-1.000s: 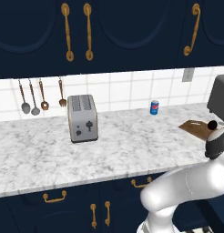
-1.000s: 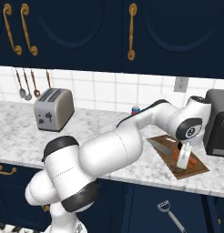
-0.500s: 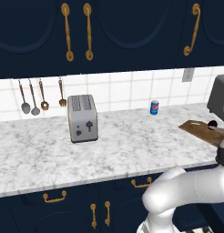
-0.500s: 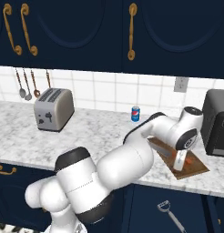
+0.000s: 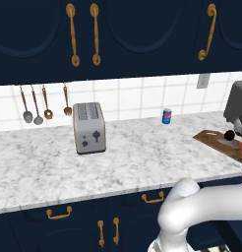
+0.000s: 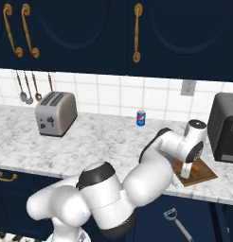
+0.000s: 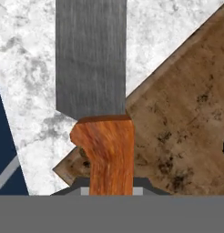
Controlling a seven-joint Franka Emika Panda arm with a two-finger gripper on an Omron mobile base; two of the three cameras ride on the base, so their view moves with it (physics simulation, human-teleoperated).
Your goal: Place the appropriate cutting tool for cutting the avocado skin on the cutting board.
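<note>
Now the arm has come down lower than it was a second ago: in the right base view the gripper (image 6: 185, 171) has sunk from above the cutting board (image 6: 206, 176) to just over its near end, and the knife (image 7: 96, 91) it carries has gone down with it. In the hand view the gripper is closed on the knife's reddish wooden handle, the dark finger tips hugging it at the bottom, while the grey blade runs across the view toward the top of the picture. The long axis of the knife therefore lies across the gripper's own line, handle toward the hand and blade out to the side, roughly flat over the worktop (image 7: 22, 82). From there the blade crosses the board's edge, with the marble under its far part and the brown wood (image 7: 186, 127) beside the handle. That suggests the lowering is nearly done and release is close, though whether the tip already touches anything cannot be told. The avocado (image 5: 229, 134) sits on the board at the right of the left base view.
</note>
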